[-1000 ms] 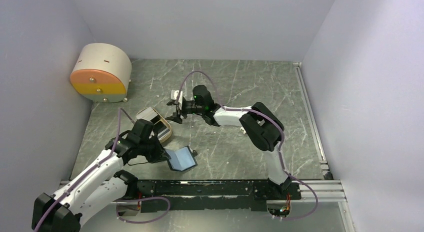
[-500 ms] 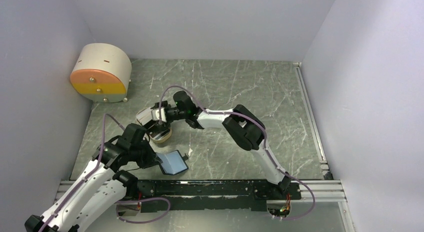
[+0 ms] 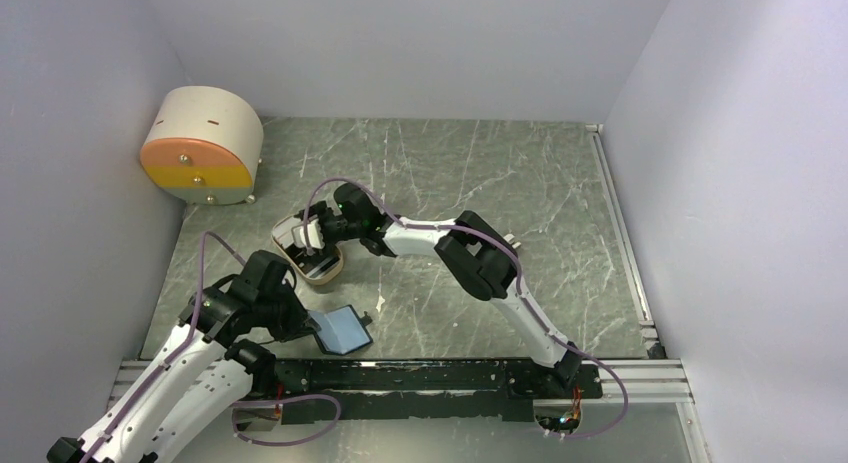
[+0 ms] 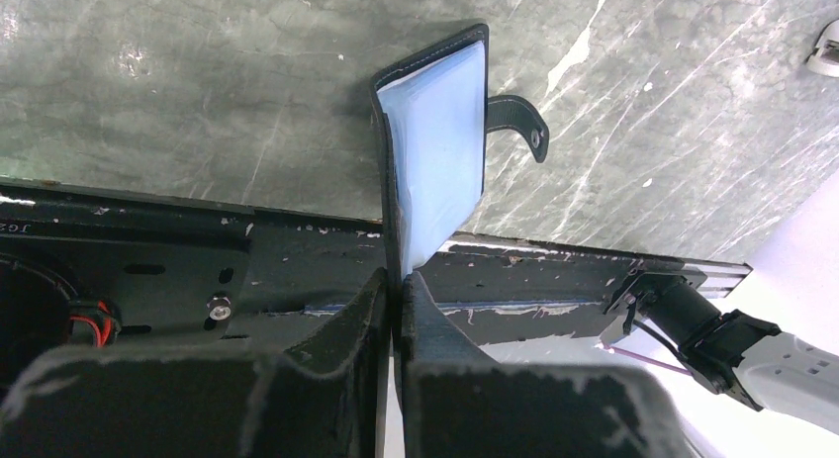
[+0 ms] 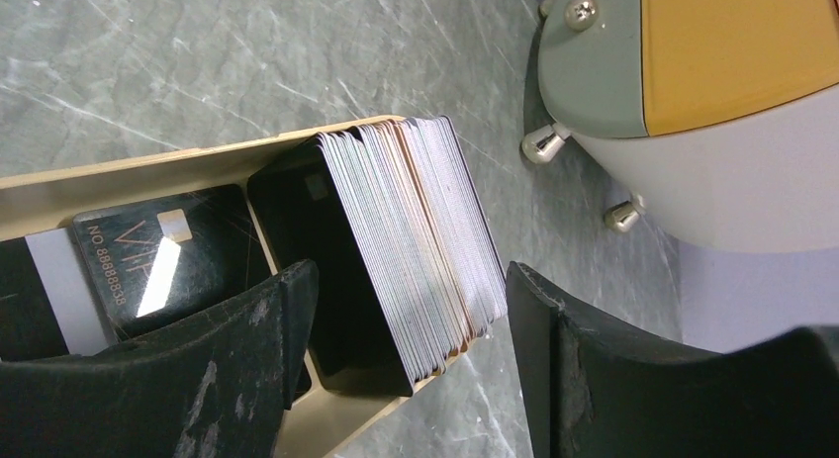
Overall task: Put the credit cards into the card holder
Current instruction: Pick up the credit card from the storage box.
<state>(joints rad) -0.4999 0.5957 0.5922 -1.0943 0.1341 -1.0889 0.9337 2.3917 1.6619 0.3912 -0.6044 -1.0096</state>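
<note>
The credit cards [image 5: 406,245] stand on edge as a thick stack at one end of a beige oblong tray [image 5: 129,171]; a dark card [image 5: 148,260] lies flat beside them. My right gripper [image 5: 411,359] is open above the tray, its fingers on either side of the stack, apart from it; it also shows in the top view [image 3: 318,230]. My left gripper [image 4: 398,290] is shut on the edge of the card holder [image 4: 435,151], a black wallet open with pale blue pockets showing and its snap tab [image 4: 519,122] hanging free. In the top view the holder [image 3: 342,329] is near the front rail.
A big round beige-and-orange box [image 3: 203,146] stands at the back left, close to the tray [image 3: 325,273]; its metal feet [image 5: 542,144] show in the right wrist view. The black front rail [image 3: 440,375] lies just below the held holder. Grey walls enclose the table.
My right arm has swung left and down from mid-table to over the tray of cards. My left arm has drawn the card holder back towards the front rail.
</note>
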